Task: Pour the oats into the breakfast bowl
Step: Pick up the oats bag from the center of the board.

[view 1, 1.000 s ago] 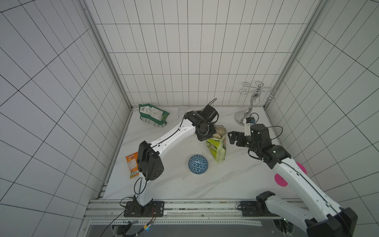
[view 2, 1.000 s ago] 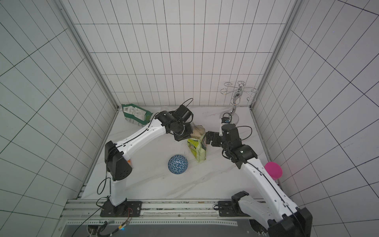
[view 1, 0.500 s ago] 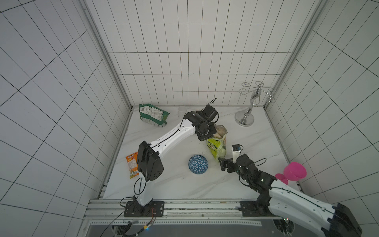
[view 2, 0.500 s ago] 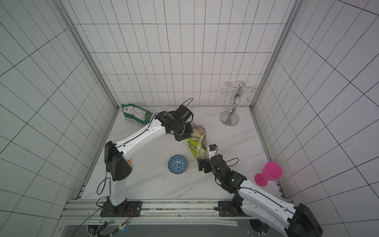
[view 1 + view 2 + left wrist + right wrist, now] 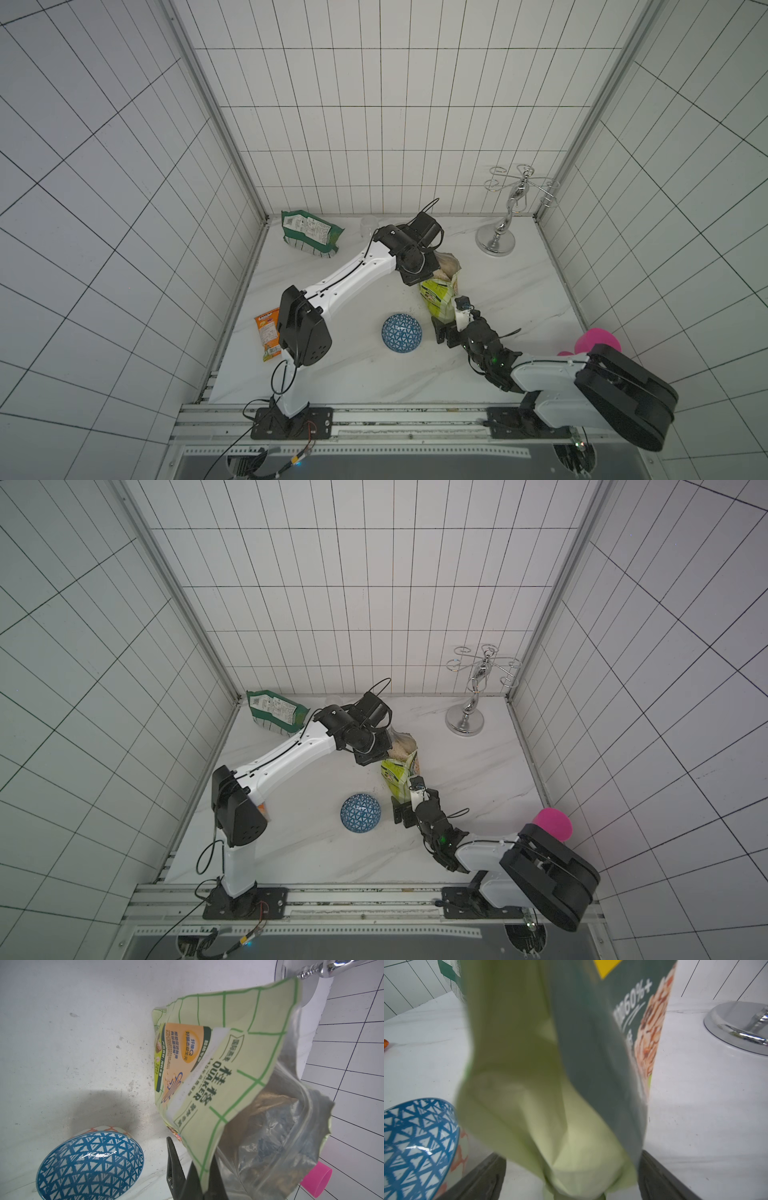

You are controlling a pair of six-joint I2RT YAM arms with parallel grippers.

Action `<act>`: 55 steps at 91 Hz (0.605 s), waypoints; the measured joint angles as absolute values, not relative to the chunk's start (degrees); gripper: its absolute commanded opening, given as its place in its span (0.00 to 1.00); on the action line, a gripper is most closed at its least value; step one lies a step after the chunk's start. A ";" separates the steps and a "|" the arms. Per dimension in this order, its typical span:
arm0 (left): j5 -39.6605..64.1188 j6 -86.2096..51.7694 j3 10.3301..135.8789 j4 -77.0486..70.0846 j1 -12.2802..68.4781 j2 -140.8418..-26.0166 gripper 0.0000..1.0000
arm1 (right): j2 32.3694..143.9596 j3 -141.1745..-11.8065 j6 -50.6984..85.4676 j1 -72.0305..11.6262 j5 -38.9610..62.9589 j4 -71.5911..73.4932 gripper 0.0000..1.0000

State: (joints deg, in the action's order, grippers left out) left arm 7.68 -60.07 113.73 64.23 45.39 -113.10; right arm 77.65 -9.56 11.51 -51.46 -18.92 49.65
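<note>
White-tiled walls, marble tabletop and mounting rail show a robot lab.

Your white-and-black left arm stretches forward, wrist bent down, its black left gripper pinched tight. Your right arm lies low and folded, right gripper spread wide.

A lime-green and white oat pouch stands upright near the middle of a white marble counter, its top open. Pale beige oats show inside the mouth. Just beside it, nearer the front edge, sits a small round bowl, blue with a white triangle mesh (only its patterned inside shows from above). The two do not touch.
</note>
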 measured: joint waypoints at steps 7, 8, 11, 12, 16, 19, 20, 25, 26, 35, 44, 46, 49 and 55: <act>7.42 -60.23 113.73 64.25 45.39 -113.06 0.00 | 83.05 -9.50 10.48 -51.46 -19.79 56.40 0.99; 7.42 -60.25 113.73 64.25 45.39 -113.06 0.00 | 83.64 -9.50 10.33 -51.46 -19.88 57.25 0.99; 7.33 -60.29 113.73 64.25 45.32 -113.01 0.00 | 85.38 -9.47 9.87 -51.46 -20.18 59.66 0.99; 7.31 -60.31 113.73 64.25 45.30 -113.01 0.00 | 86.06 -9.43 9.69 -51.46 -20.23 60.64 0.99; 7.18 -60.45 113.73 64.23 45.30 -112.97 0.00 | 88.27 -9.41 9.30 -51.46 -20.53 63.72 0.99; 7.09 -60.47 113.73 64.25 45.32 -112.90 0.00 | 90.06 -9.39 9.02 -51.46 -20.88 66.32 0.99; 7.07 -60.49 113.73 64.25 45.32 -112.90 0.00 | 90.61 -9.39 8.95 -51.46 -20.93 67.16 0.99; 7.03 -60.58 113.73 64.27 45.32 -112.86 0.00 | 93.60 -9.41 8.47 -51.44 -21.76 71.13 0.99; 7.03 -60.62 113.73 64.27 45.32 -112.86 0.00 | 94.11 -9.41 8.40 -51.44 -21.76 71.88 0.99; 6.90 -60.82 113.73 64.27 45.32 -112.84 0.00 | 98.17 -9.76 7.64 -51.35 -22.85 76.34 0.99; 6.83 -61.12 113.69 64.27 45.32 -112.84 0.00 | 100.38 -10.59 7.46 -50.52 -23.51 78.30 0.99; 6.85 -61.19 113.65 64.23 45.32 -112.84 0.00 | 100.53 -10.76 7.49 -50.30 -23.46 78.50 0.99; 6.87 -61.32 113.62 64.25 45.32 -112.81 0.00 | 100.73 -10.98 7.57 -49.65 -23.22 78.83 1.00; 6.96 -61.69 113.49 64.14 45.32 -112.81 0.00 | 100.99 -11.42 7.70 -48.03 -21.91 79.40 0.99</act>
State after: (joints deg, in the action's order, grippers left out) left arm 6.96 -61.69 113.49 64.14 45.32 -112.81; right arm 100.99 -11.42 7.70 -48.03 -21.91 79.40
